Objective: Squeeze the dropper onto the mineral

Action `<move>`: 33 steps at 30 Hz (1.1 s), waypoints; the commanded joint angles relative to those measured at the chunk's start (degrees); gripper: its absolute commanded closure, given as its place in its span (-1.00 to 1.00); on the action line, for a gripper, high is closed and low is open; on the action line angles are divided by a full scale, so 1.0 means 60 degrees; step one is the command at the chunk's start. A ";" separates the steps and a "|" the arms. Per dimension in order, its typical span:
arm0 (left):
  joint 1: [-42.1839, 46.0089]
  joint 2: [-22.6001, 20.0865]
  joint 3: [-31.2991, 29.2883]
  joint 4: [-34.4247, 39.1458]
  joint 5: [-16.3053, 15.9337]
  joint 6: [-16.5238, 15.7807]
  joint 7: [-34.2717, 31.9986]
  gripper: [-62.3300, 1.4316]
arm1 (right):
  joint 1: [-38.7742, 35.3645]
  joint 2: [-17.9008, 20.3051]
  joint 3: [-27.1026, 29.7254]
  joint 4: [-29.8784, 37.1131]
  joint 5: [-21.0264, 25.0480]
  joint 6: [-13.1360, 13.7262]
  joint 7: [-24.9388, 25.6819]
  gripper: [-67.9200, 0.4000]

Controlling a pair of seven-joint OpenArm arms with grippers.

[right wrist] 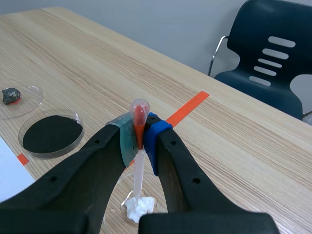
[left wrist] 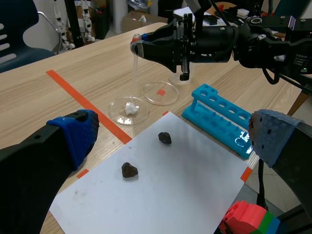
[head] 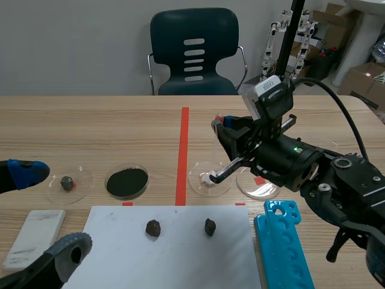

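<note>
A clear dropper [right wrist: 138, 161] with a red-tinted bulb stands upright between my right gripper's pads, and the right gripper [right wrist: 140, 136] is shut on it. Its tip hangs just over a white mineral lump [right wrist: 136, 207] in a small petri dish [head: 195, 180]. From the left wrist view the dropper [left wrist: 134, 73] runs down from the right gripper [left wrist: 139, 46] to the white mineral [left wrist: 130, 108]. My left gripper [left wrist: 173, 139] is open, high at the near left of the table [head: 48, 211], over the white paper and holding nothing.
White paper [head: 180, 253] carries two dark rocks [head: 153, 227] [head: 210, 226]. A blue tube rack [head: 286, 244] lies to its right. An empty dish [head: 255, 183], a black-powder dish [head: 127, 182], a dish holding a dark stone [head: 69, 182] and a white slab [head: 36, 235] are nearby. A chair [head: 194, 51] stands behind.
</note>
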 commanded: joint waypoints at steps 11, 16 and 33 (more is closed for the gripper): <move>-0.0025 0.0047 0.0025 0.0084 -0.0127 -0.0022 -0.0157 -1.00 | 0.0259 0.0029 0.0033 0.0051 0.0106 0.0007 0.0138 0.96; -0.0025 0.0047 0.0025 0.0084 -0.0127 -0.0022 -0.0157 -1.00 | 0.0186 0.0106 0.0033 0.0280 0.0138 0.0004 0.0131 0.96; -0.0025 0.0047 0.0025 0.0084 -0.0127 -0.0022 -0.0157 -1.00 | 0.0186 0.0102 0.0033 0.0331 0.0142 0.0004 0.0033 0.96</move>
